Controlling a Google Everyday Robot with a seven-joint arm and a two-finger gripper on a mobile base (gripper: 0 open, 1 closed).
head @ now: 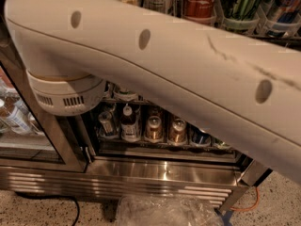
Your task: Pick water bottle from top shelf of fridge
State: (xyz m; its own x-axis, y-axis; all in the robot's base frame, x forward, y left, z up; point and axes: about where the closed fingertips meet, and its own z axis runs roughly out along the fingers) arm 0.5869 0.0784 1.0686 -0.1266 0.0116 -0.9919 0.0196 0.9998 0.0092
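My white arm (178, 65) crosses the whole view from upper left to right and hides most of the fridge (141, 173). Its round joint (66, 95) hangs at the left, in front of the fridge opening. My gripper is mostly hidden behind the arm. The water bottle shows only in part, above the arm. Along the top edge stands a shelf with clear lane trays (240, 25) holding tall drinks: a red cola can (200, 1) and a green can (242, 1).
A lower wire rack holds short cans and small bottles (155, 128). The open glass door (19, 126) stands at the left on its dark frame (51, 135). Below are the steel louvred base (141, 185), crumpled clear plastic (164, 211), a black cable (47, 199) and an orange cable (249, 204).
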